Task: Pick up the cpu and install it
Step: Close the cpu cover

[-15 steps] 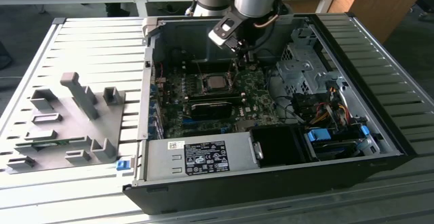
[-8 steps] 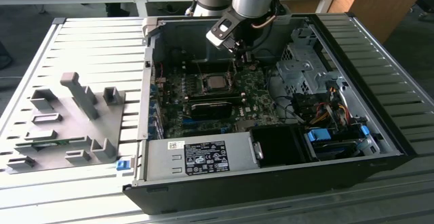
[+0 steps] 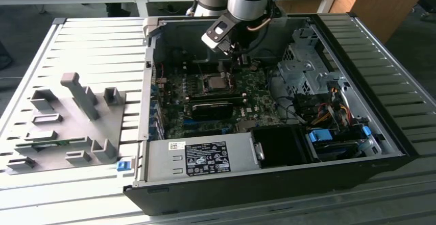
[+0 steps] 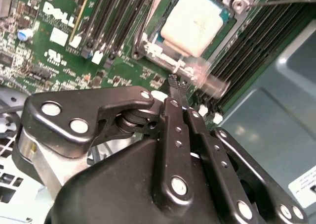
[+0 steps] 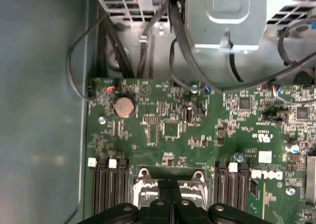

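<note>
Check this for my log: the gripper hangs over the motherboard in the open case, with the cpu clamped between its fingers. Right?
Not quite. The gripper hangs over the motherboard in the open case, but holds nothing. The second wrist view shows the cpu lying in the socket, clear of the shut fingers.

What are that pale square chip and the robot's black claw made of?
The cpu looks like metal on top: a pale, matte silvery lid with soft glare, seated in its socket. The gripper looks like black-coated metal or hard plastic, hard to tell which: smooth semi-gloss links joined by shiny silver pins.
</note>
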Robot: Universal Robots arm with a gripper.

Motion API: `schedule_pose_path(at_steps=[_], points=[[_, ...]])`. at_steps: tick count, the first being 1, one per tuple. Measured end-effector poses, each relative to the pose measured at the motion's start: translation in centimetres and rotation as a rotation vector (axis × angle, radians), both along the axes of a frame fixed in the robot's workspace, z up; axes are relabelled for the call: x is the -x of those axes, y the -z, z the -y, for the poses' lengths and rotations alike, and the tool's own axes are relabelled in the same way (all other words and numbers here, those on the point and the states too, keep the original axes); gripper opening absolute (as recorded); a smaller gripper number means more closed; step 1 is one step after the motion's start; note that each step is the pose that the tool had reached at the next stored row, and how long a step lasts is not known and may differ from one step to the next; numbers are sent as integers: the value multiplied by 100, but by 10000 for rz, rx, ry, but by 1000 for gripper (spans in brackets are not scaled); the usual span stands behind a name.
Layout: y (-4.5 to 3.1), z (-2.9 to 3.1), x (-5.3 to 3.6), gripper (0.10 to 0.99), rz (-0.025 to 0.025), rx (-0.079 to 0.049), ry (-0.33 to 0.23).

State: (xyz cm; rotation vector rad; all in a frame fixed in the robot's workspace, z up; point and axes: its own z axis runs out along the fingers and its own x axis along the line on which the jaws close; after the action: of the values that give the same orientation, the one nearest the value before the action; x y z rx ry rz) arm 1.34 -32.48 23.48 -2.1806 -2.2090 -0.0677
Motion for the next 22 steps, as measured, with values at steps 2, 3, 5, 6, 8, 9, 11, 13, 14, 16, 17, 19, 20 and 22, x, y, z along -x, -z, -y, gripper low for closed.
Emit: schedule_pose_path(at_steps=[2,3,5,6,8,9,11,13,14,16,17,19,20,22], points=[[17,0,24,106,0,1,0],[22,0,24,106,0,1,0],[29,0,24,106,0,1,-1],[38,0,26,106,0,0,0],[62,0,58,106,0,1,0],[73,0,91,106,0,1,0],[90,0,169,106,0,1,-1],[98,1,240,106,0,2,-1],[101,1,268,106,0,3,0],[105,0,297,106,0,2,1],[107,0,309,106,0,2,0],[111,0,351,106,0,1,-1],[113,0,377,106,0,1,0],[118,0,433,106,1,0,0]])
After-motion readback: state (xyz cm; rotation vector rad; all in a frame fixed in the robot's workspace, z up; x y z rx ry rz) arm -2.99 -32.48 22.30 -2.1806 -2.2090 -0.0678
